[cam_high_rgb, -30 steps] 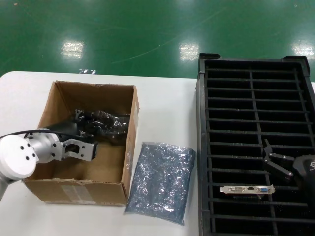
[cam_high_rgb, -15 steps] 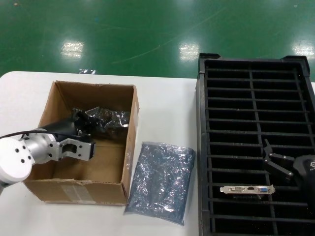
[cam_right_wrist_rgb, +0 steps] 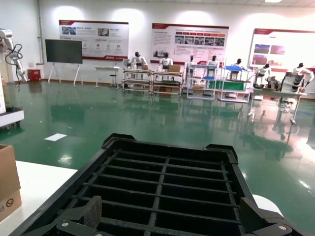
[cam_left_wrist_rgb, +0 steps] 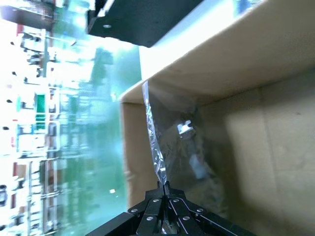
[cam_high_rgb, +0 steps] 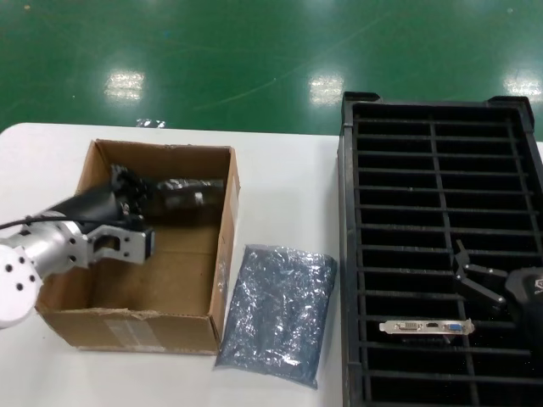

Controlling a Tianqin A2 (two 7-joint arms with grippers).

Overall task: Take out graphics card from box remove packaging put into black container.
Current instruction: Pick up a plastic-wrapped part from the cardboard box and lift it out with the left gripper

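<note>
The brown box stands open at the left on the white table. My left gripper is inside it, shut on the edge of the dark shiny packaging, with a graphics card still wrapped inside. In the left wrist view my left gripper pinches the bag's thin edge, and the wrapped card hangs against the box wall. The black container is at the right. A bare graphics card stands in one of its near slots. My right gripper is open and empty above the container.
An empty crinkly grey-blue bag lies flat on the table between the box and the container. The box's corner shows at the edge of the right wrist view. The green floor lies beyond the table's far edge.
My left gripper has drawn up and toward the box's back left corner, lifting the wrapped card off the box floor. The right arm has not moved.
</note>
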